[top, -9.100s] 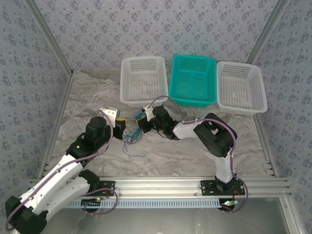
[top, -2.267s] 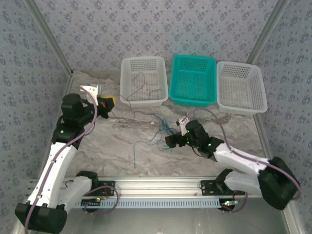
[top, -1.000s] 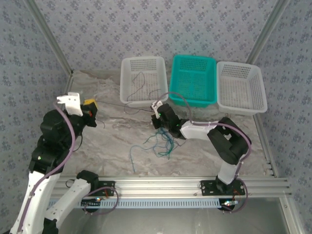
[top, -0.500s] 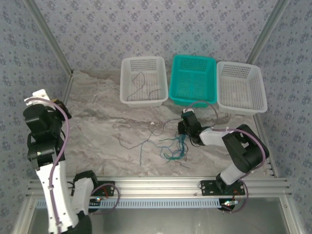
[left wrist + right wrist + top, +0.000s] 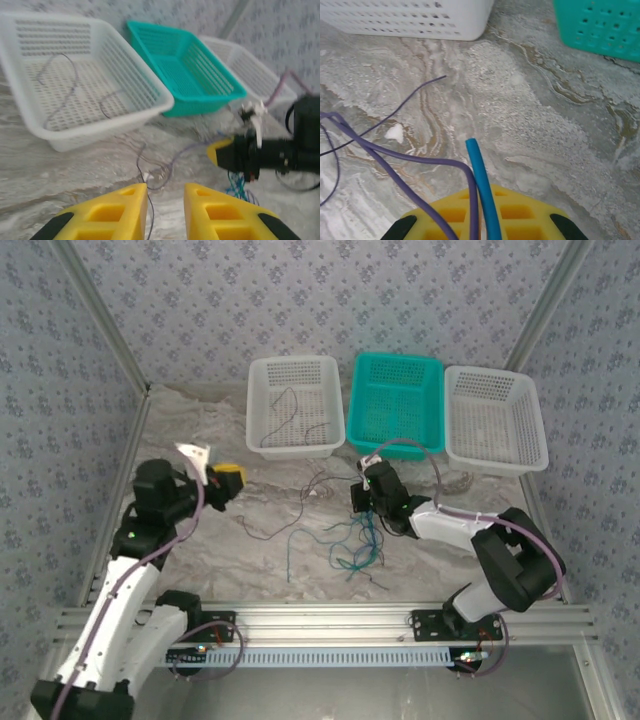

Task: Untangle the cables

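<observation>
Right gripper (image 5: pixel 480 202) is clamped on two cables, a blue cable (image 5: pixel 481 175) and a purple cable (image 5: pixel 395 155), both running out between its jaws. Left gripper (image 5: pixel 165 197) is slightly parted, with nothing pinched that I can make out.

My read is partway done. Dark wires (image 5: pixel 290 412) lie in the left white basket (image 5: pixel 295 361). The blue-teal tangle (image 5: pixel 358 545) sits knotted on the table (image 5: pixel 200 440), just below the clamped jaws.

The right arm is stretched low toward centre, near the teal basket (image 5: pixel 397 358). The left arm is raised with its elbow bent, fingers aimed toward the tangle.
</observation>
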Motion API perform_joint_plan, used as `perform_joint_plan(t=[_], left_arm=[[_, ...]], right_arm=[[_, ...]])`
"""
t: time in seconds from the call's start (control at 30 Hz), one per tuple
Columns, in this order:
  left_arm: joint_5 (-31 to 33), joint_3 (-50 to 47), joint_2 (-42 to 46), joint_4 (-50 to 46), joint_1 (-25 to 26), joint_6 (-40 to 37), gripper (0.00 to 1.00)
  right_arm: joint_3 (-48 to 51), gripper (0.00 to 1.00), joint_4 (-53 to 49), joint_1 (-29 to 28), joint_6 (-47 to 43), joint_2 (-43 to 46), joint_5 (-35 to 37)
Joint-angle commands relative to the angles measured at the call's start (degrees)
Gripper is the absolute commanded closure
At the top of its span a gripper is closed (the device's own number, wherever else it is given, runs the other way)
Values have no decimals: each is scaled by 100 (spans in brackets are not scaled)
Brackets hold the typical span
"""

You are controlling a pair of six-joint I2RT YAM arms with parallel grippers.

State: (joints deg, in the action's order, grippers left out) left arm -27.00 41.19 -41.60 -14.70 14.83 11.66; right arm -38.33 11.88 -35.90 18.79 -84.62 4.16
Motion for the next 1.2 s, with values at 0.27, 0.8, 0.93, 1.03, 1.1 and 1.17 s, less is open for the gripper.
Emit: perform_joint_plan(t=[0.27,0.8,0.93,1.03,1.1,1.17], left_arm=[[2102,-439,-2173,1287,1558,-203,74],[989,44,-4778,3186,1592,-493,74],[722,62,-4842,3310,1592,-658,69],[472,215,-5016,3255,1592,-764,65],[121,330,-5158,3209,1594,-890,61],[-362,467,-5313,3065,1601,-1070,57]], right_arm=[[-342,88,-424,-119,-434,334,-562],[-411,87,-594,-156,-508,434,-721],[-407,87,-560,-166,-501,435,-757],[-413,87,-561,-176,-508,429,-777],[-434,87,-580,-173,-523,429,-790],[-461,87,-623,-176,-540,429,-783]])
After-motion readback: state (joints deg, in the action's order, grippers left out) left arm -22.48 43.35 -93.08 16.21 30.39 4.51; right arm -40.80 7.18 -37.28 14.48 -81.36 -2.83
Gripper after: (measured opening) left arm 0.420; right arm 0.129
